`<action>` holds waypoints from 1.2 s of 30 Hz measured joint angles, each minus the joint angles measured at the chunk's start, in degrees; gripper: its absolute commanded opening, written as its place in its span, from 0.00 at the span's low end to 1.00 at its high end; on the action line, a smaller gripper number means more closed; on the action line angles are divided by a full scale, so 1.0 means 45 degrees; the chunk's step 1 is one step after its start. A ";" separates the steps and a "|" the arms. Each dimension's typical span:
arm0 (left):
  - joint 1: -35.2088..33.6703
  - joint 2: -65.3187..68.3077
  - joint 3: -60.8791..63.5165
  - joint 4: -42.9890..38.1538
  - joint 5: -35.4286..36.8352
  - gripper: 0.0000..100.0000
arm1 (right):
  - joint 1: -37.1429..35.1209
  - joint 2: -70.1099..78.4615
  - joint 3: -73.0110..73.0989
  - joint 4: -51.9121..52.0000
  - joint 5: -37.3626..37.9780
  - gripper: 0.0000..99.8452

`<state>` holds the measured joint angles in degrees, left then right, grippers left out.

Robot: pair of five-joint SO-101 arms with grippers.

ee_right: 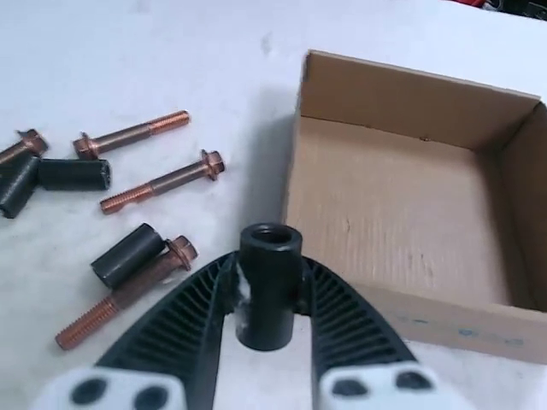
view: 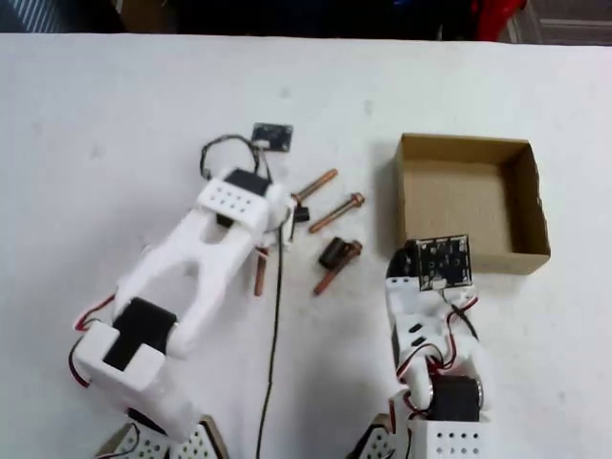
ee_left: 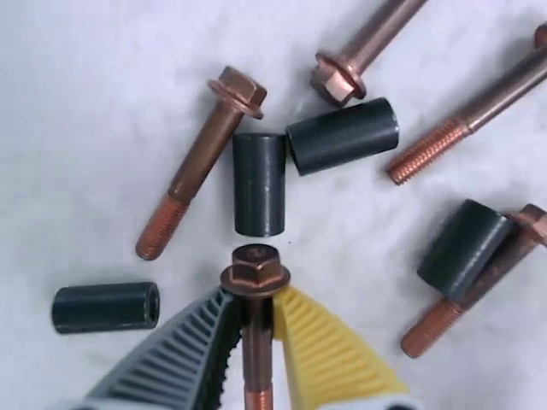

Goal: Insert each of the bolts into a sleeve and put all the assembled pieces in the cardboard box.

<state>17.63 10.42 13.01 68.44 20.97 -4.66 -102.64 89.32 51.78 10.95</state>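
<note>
Beside the cardboard box [ee_right: 410, 94], just outside its near wall, our right gripper [ee_right: 267, 286] has its fingers clamped on one sleeve [ee_right: 267, 248], held upright with the bore facing the wrist camera. Over the scatter of parts on the table [view: 115, 96], our left gripper [ee_left: 256, 301] is closed on the shank of one bolt [ee_left: 256, 275]. Its hex head pokes out past the fingertips and its threaded end points back toward the wrist.

We judge the task barely begun. The box floor is bare cardboard, so no assembled piece has been delivered. On the table we count four loose bolts [ee_left: 201, 166] and four loose sleeves [ee_left: 261, 184], and none of those bolts sits inside a sleeve. One sleeve lies touching a bolt near its head, but beside it and not on it, as far as we can tell.

So we hold one bolt and one sleeve, well apart, and mating them is the first assembly to make. With the head leading, we reckon the bolt needs turning or regripping before its thread can enter the bore. After that pair, four more remain to be joined, and all five go in the box.
</note>
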 measured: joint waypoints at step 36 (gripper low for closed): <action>0.0371 -0.7834 -0.1016 0.2852 -0.0645 0.02 | -0.5529 0.0020 0.1563 -0.3751 -0.0039 0.02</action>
<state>19.30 -24.84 8.44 81.27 18.07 -29.54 -102.55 96.35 34.90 10.77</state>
